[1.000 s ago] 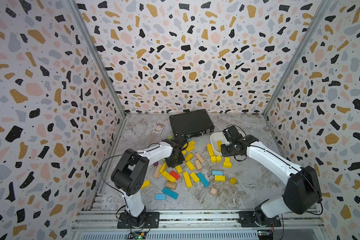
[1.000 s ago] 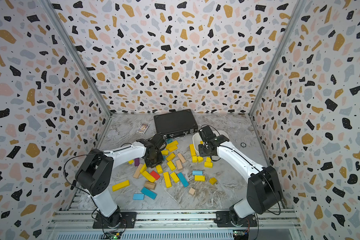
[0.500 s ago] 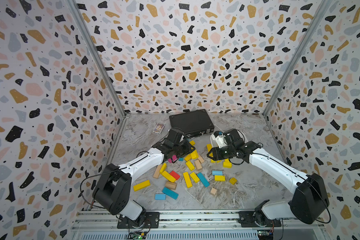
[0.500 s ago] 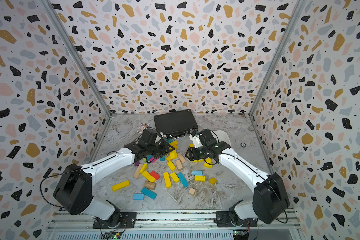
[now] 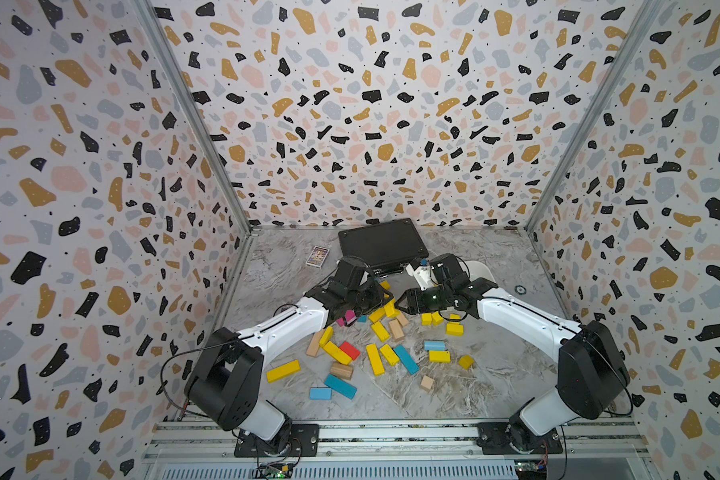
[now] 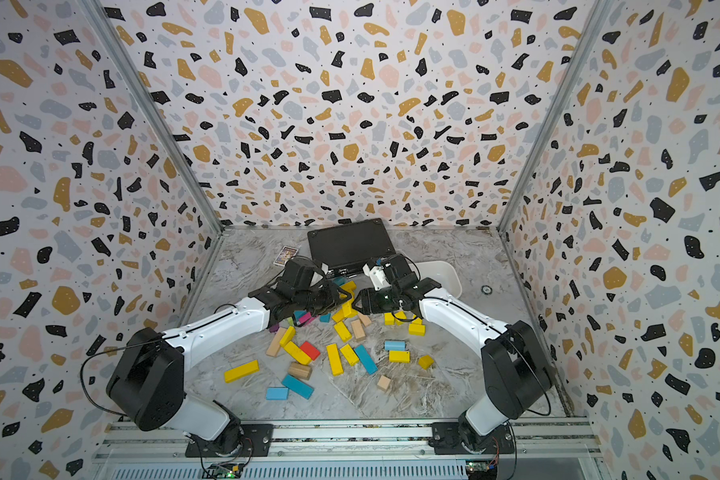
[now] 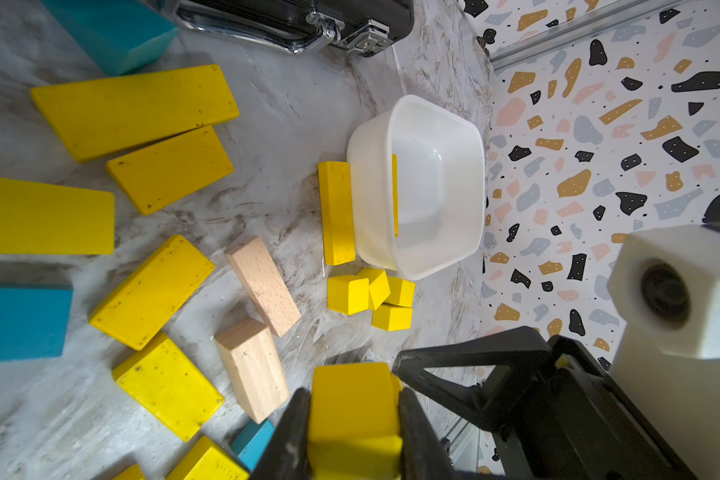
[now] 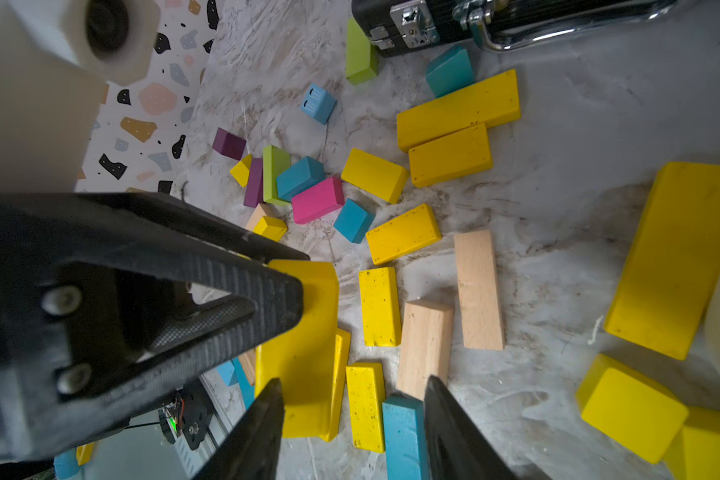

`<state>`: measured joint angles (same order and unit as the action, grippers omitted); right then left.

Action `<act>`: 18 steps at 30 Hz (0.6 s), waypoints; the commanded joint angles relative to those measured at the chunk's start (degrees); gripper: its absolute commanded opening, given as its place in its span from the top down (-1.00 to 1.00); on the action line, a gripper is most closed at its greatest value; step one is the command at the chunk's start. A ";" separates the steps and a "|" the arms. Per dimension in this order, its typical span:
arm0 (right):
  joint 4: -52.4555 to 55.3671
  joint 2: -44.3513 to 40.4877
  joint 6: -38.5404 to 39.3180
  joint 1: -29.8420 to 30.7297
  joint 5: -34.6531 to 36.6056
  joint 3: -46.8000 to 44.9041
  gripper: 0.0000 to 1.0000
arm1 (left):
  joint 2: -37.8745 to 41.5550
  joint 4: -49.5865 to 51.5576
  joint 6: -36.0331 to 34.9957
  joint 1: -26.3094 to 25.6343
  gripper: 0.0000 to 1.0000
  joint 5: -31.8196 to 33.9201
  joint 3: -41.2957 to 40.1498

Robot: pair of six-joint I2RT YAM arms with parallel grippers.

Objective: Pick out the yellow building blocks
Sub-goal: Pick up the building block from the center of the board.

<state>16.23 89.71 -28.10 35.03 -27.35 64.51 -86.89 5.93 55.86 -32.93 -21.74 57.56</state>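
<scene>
Yellow painted wooden building blocks lie scattered over the middle of the grey marbled table. About fifteen show in both top views, from small cubes to long bars. Among them a top view gives five pale tan wooden blocks, five blue and teal blocks and one red block.

One further yellow block is off the table, clamped between the jaws of the left gripper, which hangs over the far part of the pile. The right gripper faces it almost tip to tip. Its jaws stand apart with nothing between them, and one finger is just beside the held block.

The left wrist view shows what the right arm covers from above. One yellow bar lies against the outer wall of the single white plastic tub, and a yellow edge shows inside the tub. Four small yellow cubes cluster near that tub.

The right wrist view shows colours that the left arm mostly hides from above: two lime-green blocks, two purple blocks and one pink block.

One black hard case with chrome latches lies behind the pile. One small card pack lies beside it, on the left arm's side.
</scene>
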 commanded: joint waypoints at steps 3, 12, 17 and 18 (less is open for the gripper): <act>-2.42 1.05 -1.78 0.91 -1.29 2.46 -0.12 | 0.74 -3.25 0.57 -0.82 1.00 -0.33 0.36; -2.90 0.58 -2.23 1.54 -4.19 0.80 -0.12 | 0.29 -3.27 0.31 -0.82 1.00 0.42 0.67; -3.03 0.44 -2.65 1.55 -2.92 0.13 0.05 | 0.28 -3.46 0.31 -0.82 1.00 0.03 0.81; -3.07 0.71 -2.85 1.58 -2.63 0.32 0.07 | 0.37 -3.51 0.31 -0.88 1.00 -0.06 0.64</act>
<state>13.52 90.96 -30.55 36.45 -30.33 64.79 -86.89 4.84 56.36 -33.50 -20.80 57.56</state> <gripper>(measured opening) 0.470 0.291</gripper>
